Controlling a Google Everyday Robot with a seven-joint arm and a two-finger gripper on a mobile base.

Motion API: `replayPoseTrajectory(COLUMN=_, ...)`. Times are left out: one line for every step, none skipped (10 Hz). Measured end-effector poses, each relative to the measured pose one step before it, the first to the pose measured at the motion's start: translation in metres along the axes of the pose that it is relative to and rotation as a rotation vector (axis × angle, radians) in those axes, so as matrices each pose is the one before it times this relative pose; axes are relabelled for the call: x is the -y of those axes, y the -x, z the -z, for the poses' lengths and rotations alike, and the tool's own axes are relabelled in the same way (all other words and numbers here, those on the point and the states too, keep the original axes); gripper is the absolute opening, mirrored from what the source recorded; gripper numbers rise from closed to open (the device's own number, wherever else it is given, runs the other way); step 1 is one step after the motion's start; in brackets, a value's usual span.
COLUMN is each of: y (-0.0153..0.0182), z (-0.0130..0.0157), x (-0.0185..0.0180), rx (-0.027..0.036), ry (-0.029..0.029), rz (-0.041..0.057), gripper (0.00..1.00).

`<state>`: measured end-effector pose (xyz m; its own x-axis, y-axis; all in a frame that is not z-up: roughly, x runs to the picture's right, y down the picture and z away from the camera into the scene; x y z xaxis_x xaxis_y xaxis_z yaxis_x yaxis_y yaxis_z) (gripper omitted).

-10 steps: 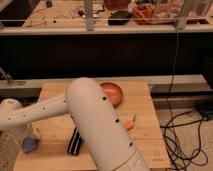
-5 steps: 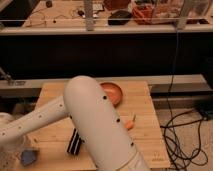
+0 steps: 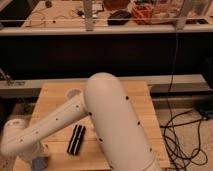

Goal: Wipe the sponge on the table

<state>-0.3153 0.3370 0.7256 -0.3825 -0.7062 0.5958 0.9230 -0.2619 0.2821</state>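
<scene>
A white arm (image 3: 115, 120) reaches from the lower right across the small light-wood butcher-block counter (image 3: 142, 100) to its front left corner. There the end effector (image 3: 35, 154) sits low, right at the small soft blue-grey rectangular sponge (image 3: 40, 163) on the counter's front edge; whether it is released or clenched on the sponge cannot be told. A black ridged rectangular block with pale stripes (image 3: 76, 139) lies flat just right of the forearm, apart from the sponge, and black cables (image 3: 186, 131) lie on the floor to the right.
</scene>
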Motion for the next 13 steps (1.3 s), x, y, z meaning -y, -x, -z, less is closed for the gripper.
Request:
replayPoseTrajectory(y=0.00704, z=-0.00014, x=-0.00679, rx=-0.00374, ry=-0.00801, rz=-0.02011, gripper=0.48)
replayPoseTrajectory(y=0.00429, z=0.00084, x=-0.00795, rx=-0.00660, ry=-0.00667, rz=-0.02046, gripper=0.48)
replayPoseTrajectory(y=0.00119, z=0.00191, x=-0.01242, rx=-0.00975, ry=-0.00067, rz=-0.02497, gripper=0.48)
replayPoseTrajectory(y=-0.00443, z=0.00319, x=-0.01146, rx=-0.01120, ry=-0.00471, rz=-0.02625, gripper=0.48)
replayPoseTrajectory(y=-0.00915, z=0.00350, x=-0.00738, rx=-0.01141, ry=-0.00465, rz=-0.01960, gripper=0.48)
replayPoseTrajectory(y=-0.01107, z=0.00271, x=-0.00590, rx=-0.00889, ry=-0.00632, rz=-0.01151, gripper=0.48)
replayPoseTrajectory(y=-0.01471, z=0.00234, x=-0.00782, rx=-0.01183, ry=-0.00491, rz=-0.01185, gripper=0.48)
replayPoseTrajectory(y=-0.01102, z=0.00144, x=-0.00561, rx=-0.00508, ry=-0.00451, rz=-0.01351, gripper=0.48)
replayPoseTrajectory(y=-0.01639, z=-0.00135, x=-0.00455, rx=-0.00228, ry=-0.00437, rz=-0.01692, gripper=0.48)
replayPoseTrajectory(y=-0.00849, z=-0.00161, x=-0.00105, rx=-0.00038, ry=-0.00228, rz=-0.00920, gripper=0.48)
replayPoseTrajectory(y=-0.00859, z=-0.00259, x=-0.00102, rx=-0.00055, ry=-0.00526, rz=-0.01361, gripper=0.48)
replayPoseTrajectory(y=-0.01411, z=-0.00349, x=-0.00239, rx=-0.00151, ry=-0.00747, rz=-0.01779, gripper=0.48)
replayPoseTrajectory(y=-0.00984, z=-0.00253, x=-0.00014, rx=-0.00067, ry=-0.00427, rz=-0.00741, gripper=0.48)
